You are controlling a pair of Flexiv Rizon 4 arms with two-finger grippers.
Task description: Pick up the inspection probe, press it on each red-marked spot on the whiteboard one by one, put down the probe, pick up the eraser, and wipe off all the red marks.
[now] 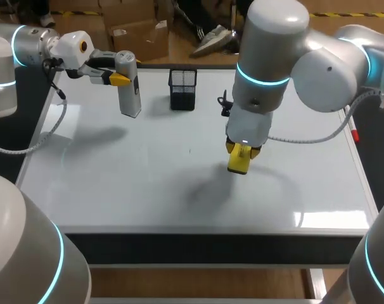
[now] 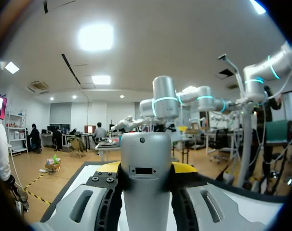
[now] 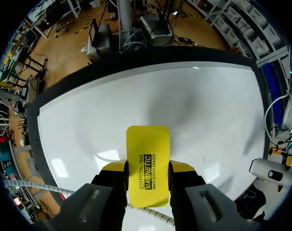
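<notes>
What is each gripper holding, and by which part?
The left gripper has the grey probe by its upper end, jaws on both sides. The right gripper has the yellow eraser by its long edges, near one end.

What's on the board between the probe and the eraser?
Head view: bare board between probe and eraser; a mesh basket stands just behind that line.

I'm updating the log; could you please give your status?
Left gripper shut on probe, upright above whiteboard. Right gripper shut on eraser, mid-board. No red marks visible. Basket beyond, clear of both.
</notes>
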